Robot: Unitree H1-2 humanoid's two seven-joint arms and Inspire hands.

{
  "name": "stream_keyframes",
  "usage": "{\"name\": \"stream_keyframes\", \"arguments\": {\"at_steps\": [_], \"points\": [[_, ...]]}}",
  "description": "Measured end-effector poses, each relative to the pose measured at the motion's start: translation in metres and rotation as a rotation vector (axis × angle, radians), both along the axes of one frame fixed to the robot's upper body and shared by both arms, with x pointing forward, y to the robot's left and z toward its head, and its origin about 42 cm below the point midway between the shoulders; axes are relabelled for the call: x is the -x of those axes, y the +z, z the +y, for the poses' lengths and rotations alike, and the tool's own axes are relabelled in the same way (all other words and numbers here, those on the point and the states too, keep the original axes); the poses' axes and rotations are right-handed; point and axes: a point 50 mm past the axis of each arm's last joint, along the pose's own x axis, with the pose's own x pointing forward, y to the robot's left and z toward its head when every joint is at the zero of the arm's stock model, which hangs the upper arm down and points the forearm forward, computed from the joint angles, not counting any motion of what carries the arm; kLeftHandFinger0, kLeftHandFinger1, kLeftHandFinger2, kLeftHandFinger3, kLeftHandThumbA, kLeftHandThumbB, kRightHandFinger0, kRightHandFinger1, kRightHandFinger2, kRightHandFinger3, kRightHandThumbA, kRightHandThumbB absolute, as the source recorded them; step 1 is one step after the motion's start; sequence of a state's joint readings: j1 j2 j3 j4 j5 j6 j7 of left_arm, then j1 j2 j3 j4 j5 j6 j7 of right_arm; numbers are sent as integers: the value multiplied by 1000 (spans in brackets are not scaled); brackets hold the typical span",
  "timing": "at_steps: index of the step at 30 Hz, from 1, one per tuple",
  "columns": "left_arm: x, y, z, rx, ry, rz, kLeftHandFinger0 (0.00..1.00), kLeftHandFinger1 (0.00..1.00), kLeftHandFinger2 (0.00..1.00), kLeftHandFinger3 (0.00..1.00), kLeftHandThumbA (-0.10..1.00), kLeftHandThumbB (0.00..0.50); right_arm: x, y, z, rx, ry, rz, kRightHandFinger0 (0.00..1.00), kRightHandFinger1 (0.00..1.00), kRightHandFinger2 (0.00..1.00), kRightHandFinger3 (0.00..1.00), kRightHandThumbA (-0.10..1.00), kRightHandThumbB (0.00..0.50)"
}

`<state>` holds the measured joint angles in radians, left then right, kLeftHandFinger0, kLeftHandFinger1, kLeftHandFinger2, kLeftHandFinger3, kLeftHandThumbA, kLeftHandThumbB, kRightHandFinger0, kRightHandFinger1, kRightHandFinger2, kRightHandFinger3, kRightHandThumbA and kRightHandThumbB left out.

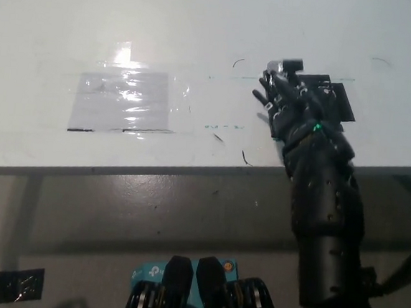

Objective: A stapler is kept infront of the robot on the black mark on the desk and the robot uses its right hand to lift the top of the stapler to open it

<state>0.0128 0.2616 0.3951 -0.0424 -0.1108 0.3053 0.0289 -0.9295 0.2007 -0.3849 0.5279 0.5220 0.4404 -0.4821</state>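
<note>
One hand in view: right hand (290, 104), fingers (262, 98) slightly spread over stapler (291, 66), grip unclear. Stapler on black mark (332, 100), mostly hidden. Mark near desk (202, 24) front edge, right of taped patch (120, 102).

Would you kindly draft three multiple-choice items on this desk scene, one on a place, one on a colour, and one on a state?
1. Where does the stapler lie?
A. on the black mark
B. on the shiny taped patch
C. off the desk's near edge

2. What colour is the hand over the stapler?
A. white
B. black
C. blue

3. How does the right hand stand to the stapler?
A. far away over the patch
B. spread over it, covering most of it
C. hanging below the desk

Key: 1 A, the stapler's end shows at the mark's left edge. 2 B, the arm from the bottom right is black. 3 B, only the stapler's far end shows past the fingers; a firm grasp cannot be told.
</note>
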Motion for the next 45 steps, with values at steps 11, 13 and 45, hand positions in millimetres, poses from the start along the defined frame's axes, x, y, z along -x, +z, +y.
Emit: {"name": "stream_keyframes", "arguments": {"at_steps": [11, 13, 45], "points": [[1, -2, -1, 2, 1, 6, 200, 208, 444, 700, 426, 0, -35, 36, 0, 88, 23, 12, 453, 521, 640, 820, 251, 0], [1, -2, -1, 2, 1, 7, 187, 196, 443, 707, 426, 0, -42, 41, -2, 107, 15, 15, 432, 527, 643, 819, 226, 0], [2, 1, 0, -2, -3, 3, 196, 194, 423, 691, 425, 0, -74, 66, 4, 297, -9, -49, 441, 521, 645, 862, 193, 0]]}}
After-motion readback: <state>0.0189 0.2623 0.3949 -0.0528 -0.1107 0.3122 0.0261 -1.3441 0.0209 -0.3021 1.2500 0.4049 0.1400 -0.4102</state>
